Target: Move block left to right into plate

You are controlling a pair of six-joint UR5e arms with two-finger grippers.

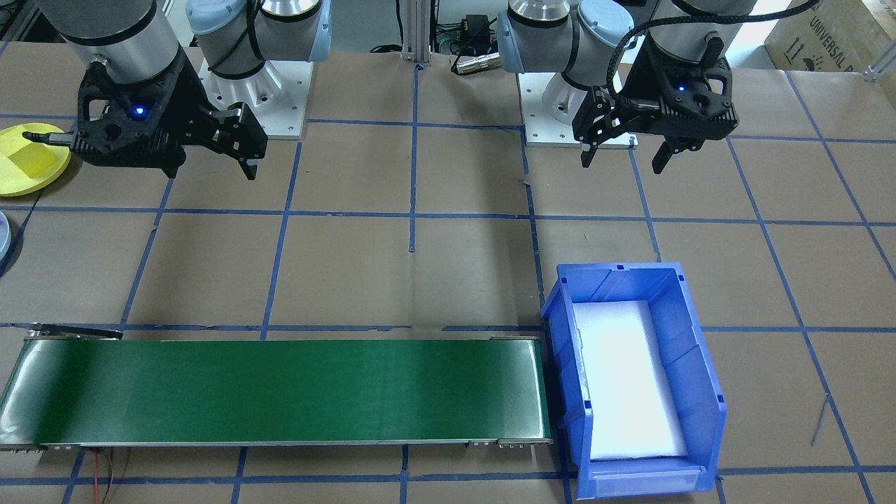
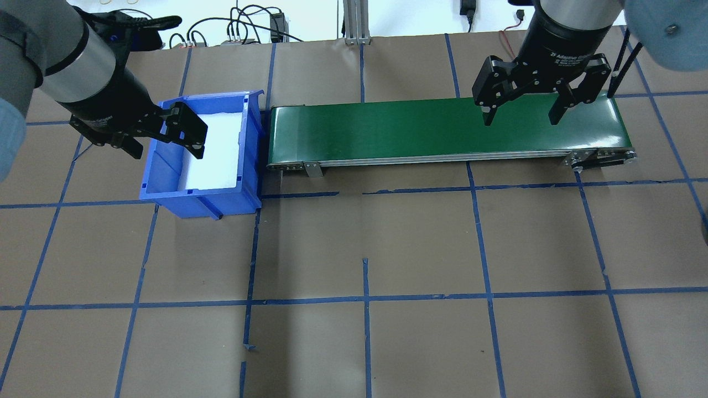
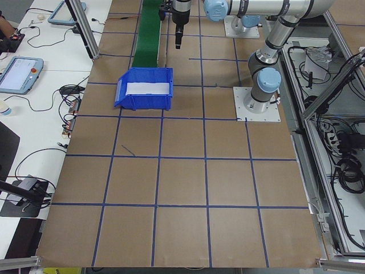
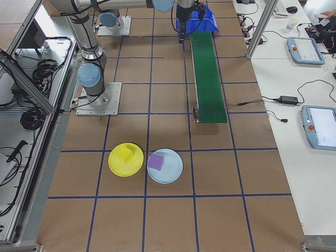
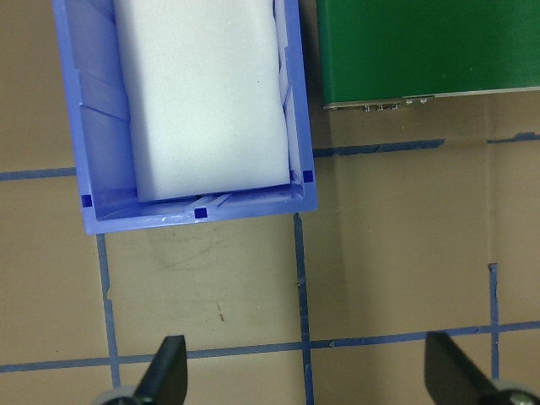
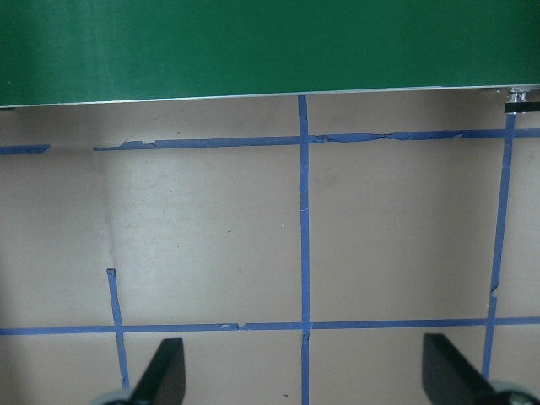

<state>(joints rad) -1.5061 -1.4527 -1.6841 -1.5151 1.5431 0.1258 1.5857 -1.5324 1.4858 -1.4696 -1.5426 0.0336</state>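
Note:
The yellow plate lies on the table past the belt's end, with a yellow block resting in it; the front view shows the plate and block at its left edge. My right gripper hangs open and empty over the table beside the green belt's right end; in the right wrist view its fingertips frame bare table. My left gripper hovers open and empty by the blue bin's near-right corner, as the left wrist view also shows.
A green conveyor belt runs across the far table, carrying nothing. The blue bin at its left end holds a white pad. A light blue plate with a purple block sits beside the yellow plate.

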